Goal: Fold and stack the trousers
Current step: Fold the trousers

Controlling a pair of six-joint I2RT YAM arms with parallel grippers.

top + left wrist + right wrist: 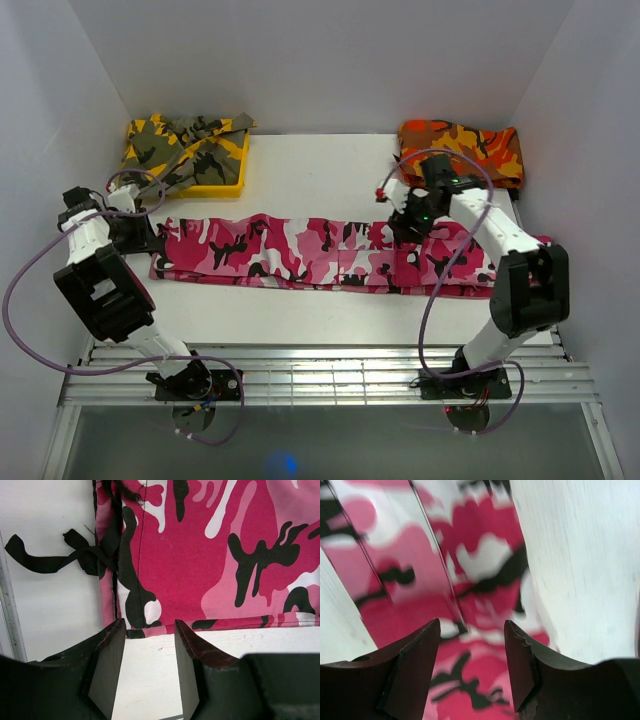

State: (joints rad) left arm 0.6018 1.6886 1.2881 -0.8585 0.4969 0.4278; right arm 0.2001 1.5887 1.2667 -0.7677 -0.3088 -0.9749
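Our left fingers [107, 665] stand apart and hold nothing. Bare white worktop [50, 620] shows between them, and their tips are just short of an edge of the long pink, white and black camouflage cloth trousers [300, 252]. Our right fingers [415, 670] are spread too, empty, above the trousers a little right of their middle. The trousers lie flat, stretched lengthwise across the worktop. A black ribbon tie [55, 560] trails off their left end. Beyond the trousers to the left sits a yellow-olive camouflage garment [175, 140], and beyond them to the right an orange-red camouflage garment [465, 145].
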